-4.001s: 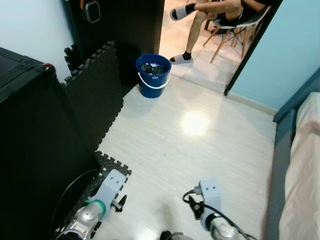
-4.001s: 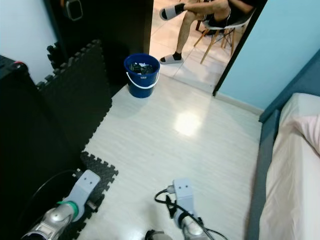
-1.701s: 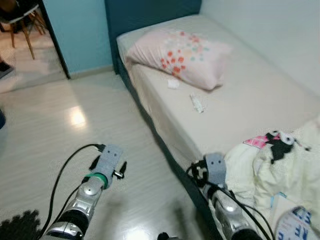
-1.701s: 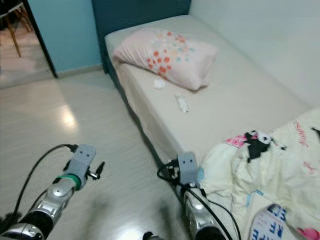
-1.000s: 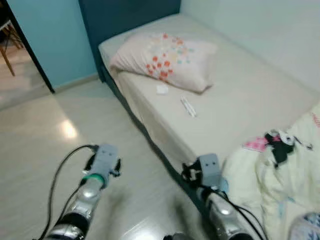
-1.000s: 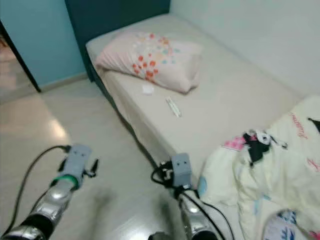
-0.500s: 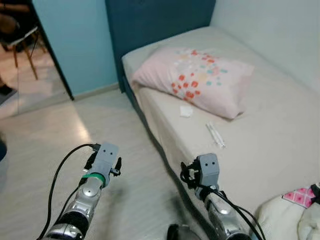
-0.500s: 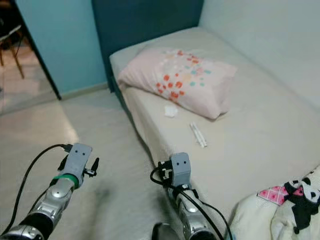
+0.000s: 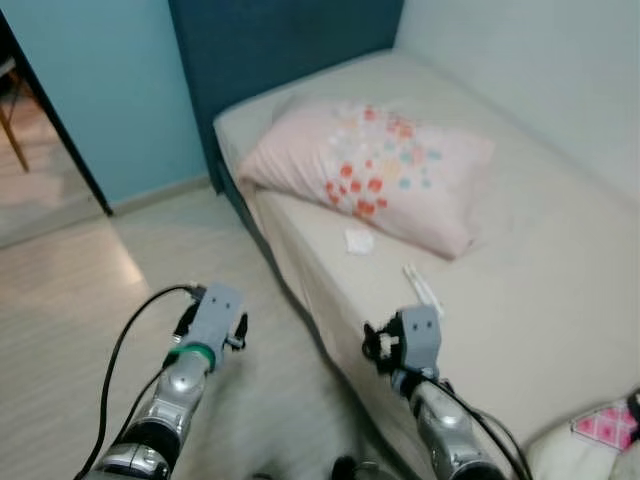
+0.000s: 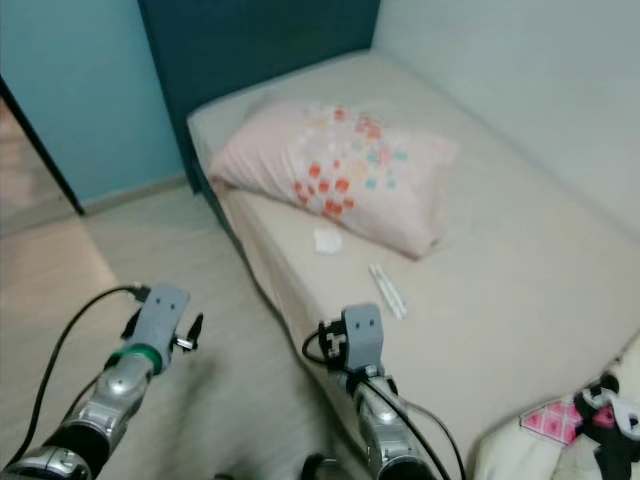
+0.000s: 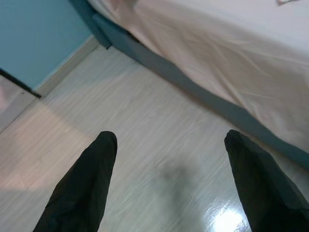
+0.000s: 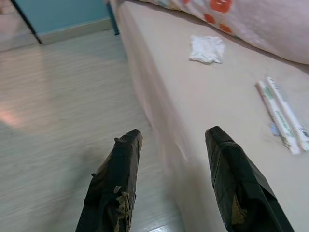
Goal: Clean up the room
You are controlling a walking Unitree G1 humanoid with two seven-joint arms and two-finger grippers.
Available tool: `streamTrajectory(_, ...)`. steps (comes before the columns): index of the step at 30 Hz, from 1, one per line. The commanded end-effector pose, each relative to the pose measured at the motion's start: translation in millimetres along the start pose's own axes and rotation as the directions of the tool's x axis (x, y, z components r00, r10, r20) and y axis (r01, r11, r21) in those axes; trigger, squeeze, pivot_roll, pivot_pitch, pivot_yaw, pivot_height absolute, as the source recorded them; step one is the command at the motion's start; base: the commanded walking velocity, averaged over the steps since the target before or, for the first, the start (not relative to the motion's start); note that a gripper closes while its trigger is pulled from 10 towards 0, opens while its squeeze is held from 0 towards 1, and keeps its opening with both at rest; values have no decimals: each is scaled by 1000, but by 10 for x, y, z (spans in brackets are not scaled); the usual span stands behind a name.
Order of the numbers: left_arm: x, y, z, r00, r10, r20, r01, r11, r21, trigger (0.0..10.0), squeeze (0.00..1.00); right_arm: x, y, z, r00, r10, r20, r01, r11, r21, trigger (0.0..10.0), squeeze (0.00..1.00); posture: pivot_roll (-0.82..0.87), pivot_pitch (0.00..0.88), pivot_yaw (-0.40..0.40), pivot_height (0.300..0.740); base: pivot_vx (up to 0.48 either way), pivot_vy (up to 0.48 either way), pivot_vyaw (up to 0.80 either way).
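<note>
- Small crumpled white tissue (image 12: 206,49) and paper-wrapped chopsticks (image 12: 281,116) lie near the long edge of the beige-sheeted bed (image 9: 540,290), just beside the pink flowered pillow (image 9: 385,170).
- Both look light, the tissue soft — probably best pinched at the middle.
- Right gripper (image 12: 176,181) wide open and empty at that edge; left gripper (image 11: 169,183) the same, over the floor.

Pale bedroom, teal and cream

The pillow (image 9: 385,170) is pink with red, orange and mint spots; the bed (image 9: 560,270) sheet cream, its headboard (image 9: 285,45) dark teal, the wall (image 9: 105,90) lighter teal, the floor (image 9: 70,300) pale wood-grain, and the crumpled wrapper (image 12: 206,49) white.
</note>
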State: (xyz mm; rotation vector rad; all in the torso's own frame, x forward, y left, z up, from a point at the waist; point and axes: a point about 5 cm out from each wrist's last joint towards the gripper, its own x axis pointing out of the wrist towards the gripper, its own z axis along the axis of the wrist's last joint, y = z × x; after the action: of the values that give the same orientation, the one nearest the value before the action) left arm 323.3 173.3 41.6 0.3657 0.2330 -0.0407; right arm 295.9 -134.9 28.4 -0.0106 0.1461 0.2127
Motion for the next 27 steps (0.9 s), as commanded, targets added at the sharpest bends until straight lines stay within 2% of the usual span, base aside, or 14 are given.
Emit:
streamTrajectory(1,-35,-66,-88,999,-26,-36,26,1000,9,10000,0,-64,-38,-106,999,-17,-46,18,1000,8,10000,0,0,113,27,713,0,0,0)
streamTrajectory(8,-33,-78,-80,999,-29,-33,29,1000,8,10000,0,-57,-67,-108,998,-35,-57,35,999,5,10000,0,0,107,26,713,0,0,-781)
streamTrajectory(14,-33,-77,-79,999,-27,-31,28,1000,8,10000,0,-55,-73,-101,998,-40,-53,40,999,-4,10000,0,-2,109,25,713,0,0,0)
streamTrajectory(21,-35,-77,-78,999,-24,-28,24,1000,7,10000,0,-61,-68,-102,998,-34,-49,34,999,-6,10000,0,-3,114,25,713,303,0,0)
streamTrajectory(27,-37,-76,-94,999,-20,-42,20,1000,2,10000,0,-64,-59,-106,998,-31,-48,30,1000,-5,10000,0,-3,114,25,713,0,0,0)
